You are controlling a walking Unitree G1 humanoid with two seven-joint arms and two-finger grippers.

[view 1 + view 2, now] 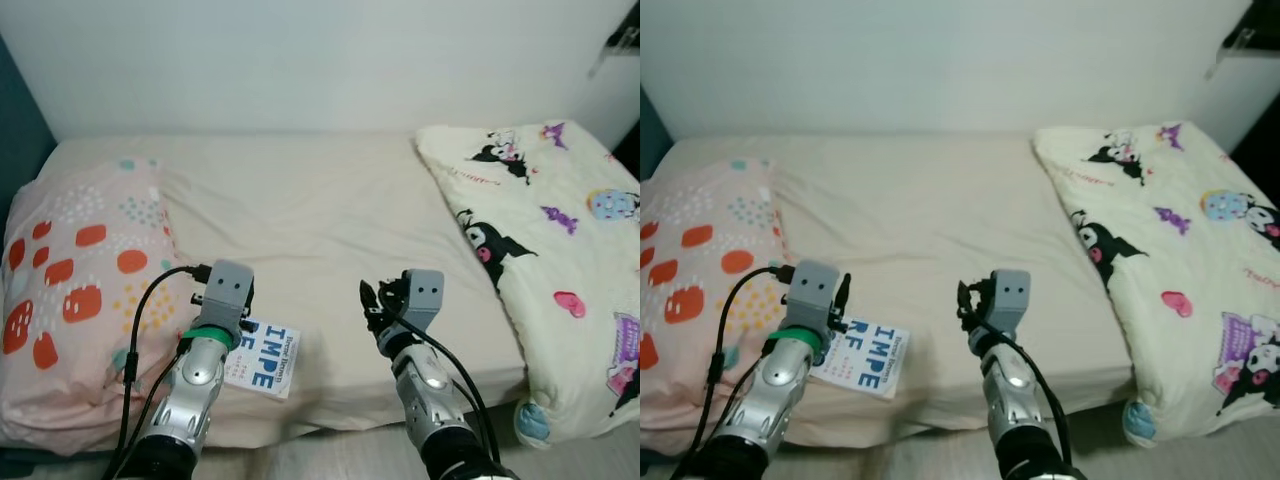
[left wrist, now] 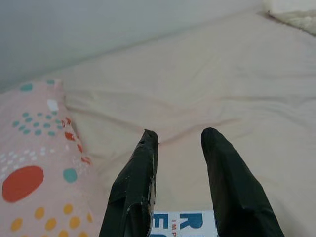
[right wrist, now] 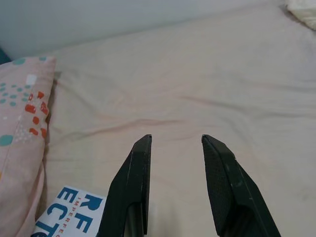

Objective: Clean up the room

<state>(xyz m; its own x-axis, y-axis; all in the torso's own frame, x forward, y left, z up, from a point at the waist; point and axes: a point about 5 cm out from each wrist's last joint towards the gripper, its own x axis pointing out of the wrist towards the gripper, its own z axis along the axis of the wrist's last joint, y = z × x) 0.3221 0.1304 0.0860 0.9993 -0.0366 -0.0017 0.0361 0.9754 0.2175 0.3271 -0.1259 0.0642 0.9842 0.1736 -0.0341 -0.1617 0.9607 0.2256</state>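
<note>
A thin white paperback book with large blue lettering (image 1: 262, 365) lies flat near the front edge of the bed, on the cream fitted sheet (image 1: 320, 220). It sits directly under the left gripper (image 2: 180, 148), whose jaws stand parted with nothing between them; the book's edge shows just below and behind the fingertips in the left wrist view. The right gripper (image 3: 175, 148) hovers over bare sheet, jaws likewise parted and empty, the book off to one side of them.

The book looks light and fairly stiff, with a smooth, probably slippery cover. Lying flat on a soft mattress, it offers no raised edge. The likely hold is across the spine or a free corner near the bed's edge, pressing one finger into the yielding sheet to slip beneath.

Beside the left jaws is a plump pink pillow printed with red blobs and teal and yellow dots (image 1: 70, 290), soft and crumpled. Well beyond the right jaws lies a thick cream quilt with cartoon character prints (image 1: 560, 250), puffy and folded.
</note>
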